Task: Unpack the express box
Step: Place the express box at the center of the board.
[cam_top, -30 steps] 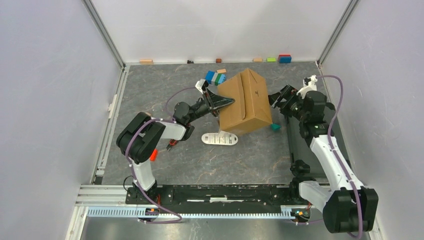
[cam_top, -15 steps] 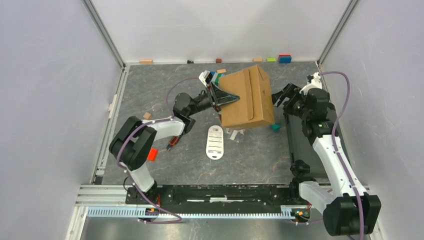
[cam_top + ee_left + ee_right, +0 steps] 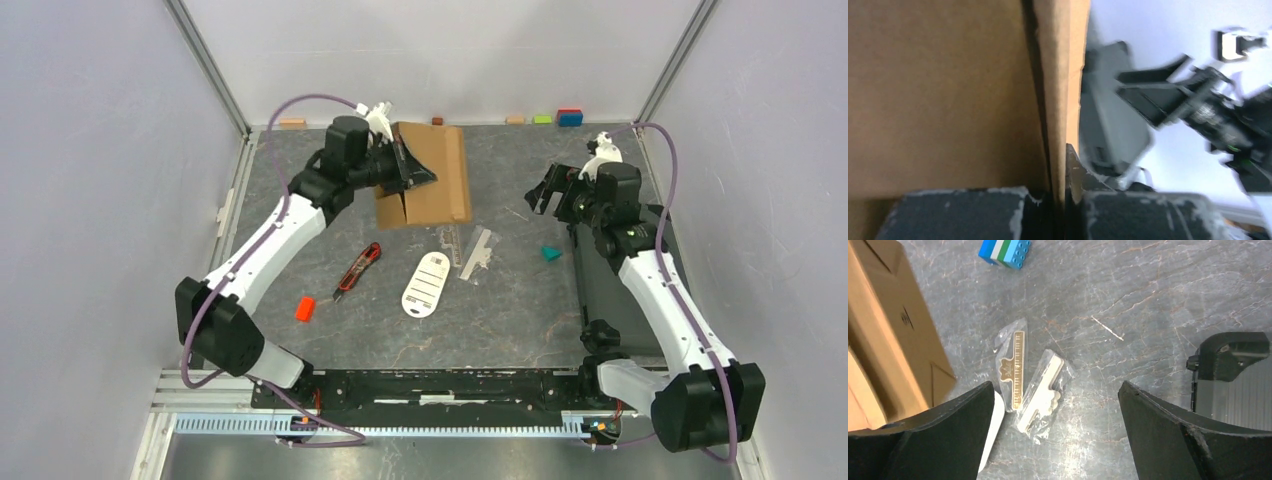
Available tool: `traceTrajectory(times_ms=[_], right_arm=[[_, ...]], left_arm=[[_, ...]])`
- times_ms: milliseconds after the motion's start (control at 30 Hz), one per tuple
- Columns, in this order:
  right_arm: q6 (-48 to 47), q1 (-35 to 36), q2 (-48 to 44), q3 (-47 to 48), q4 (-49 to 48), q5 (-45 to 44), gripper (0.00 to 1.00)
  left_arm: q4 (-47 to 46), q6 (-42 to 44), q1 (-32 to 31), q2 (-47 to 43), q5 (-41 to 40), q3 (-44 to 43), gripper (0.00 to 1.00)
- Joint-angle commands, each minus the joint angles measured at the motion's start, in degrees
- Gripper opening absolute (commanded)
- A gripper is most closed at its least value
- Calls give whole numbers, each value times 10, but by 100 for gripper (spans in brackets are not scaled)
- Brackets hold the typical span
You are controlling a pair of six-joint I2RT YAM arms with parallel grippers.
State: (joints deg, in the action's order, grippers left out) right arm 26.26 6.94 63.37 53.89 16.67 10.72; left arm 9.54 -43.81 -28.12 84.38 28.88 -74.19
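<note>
Left hand (image 3: pixel 421 172) clamped tight; right hand (image 3: pixel 545 196) spread wide.

The express box (image 3: pixel 893 335) bears one small illegible mark.

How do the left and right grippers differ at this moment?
The left gripper is shut on a cardboard panel of the express box; the right gripper is open and empty. The left gripper is against the box toward the far left; the right gripper hangs clear of it, near the black tray. Both have black fingers.
</note>
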Motion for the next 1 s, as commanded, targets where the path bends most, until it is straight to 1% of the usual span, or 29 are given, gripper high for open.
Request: traceTrajectory(times_ms=[0, 67, 200, 267, 400, 467, 633, 733, 867, 967], right_arm=[[-36, 35, -2, 19, 3, -36, 98], [-41, 52, -1, 26, 8, -46, 98], [-47, 85, 2, 40, 20, -53, 98], [-49, 94, 1, 41, 21, -53, 98], [-56, 104, -3, 44, 29, -50, 98], [-59, 105, -8, 44, 32, -51, 98], [-60, 105, -15, 40, 33, -45, 98], [-61, 106, -15, 40, 33, -43, 98], [-61, 106, -15, 41, 33, -37, 98], [-61, 106, -14, 44, 34, -35, 98]], left_arm=[[335, 243, 4, 33, -223, -141, 2], [390, 274, 5, 74, -309, -193, 2], [447, 304, 8, 153, -399, -272, 2], [456, 314, 13, 186, -418, -300, 2], [489, 328, 20, 262, -421, -367, 3], [494, 329, 20, 287, -418, -393, 3], [507, 338, 21, 328, -415, -436, 13], [510, 338, 24, 341, -416, -444, 20], [510, 343, 29, 350, -414, -456, 37], [509, 348, 32, 343, -418, -459, 54]])
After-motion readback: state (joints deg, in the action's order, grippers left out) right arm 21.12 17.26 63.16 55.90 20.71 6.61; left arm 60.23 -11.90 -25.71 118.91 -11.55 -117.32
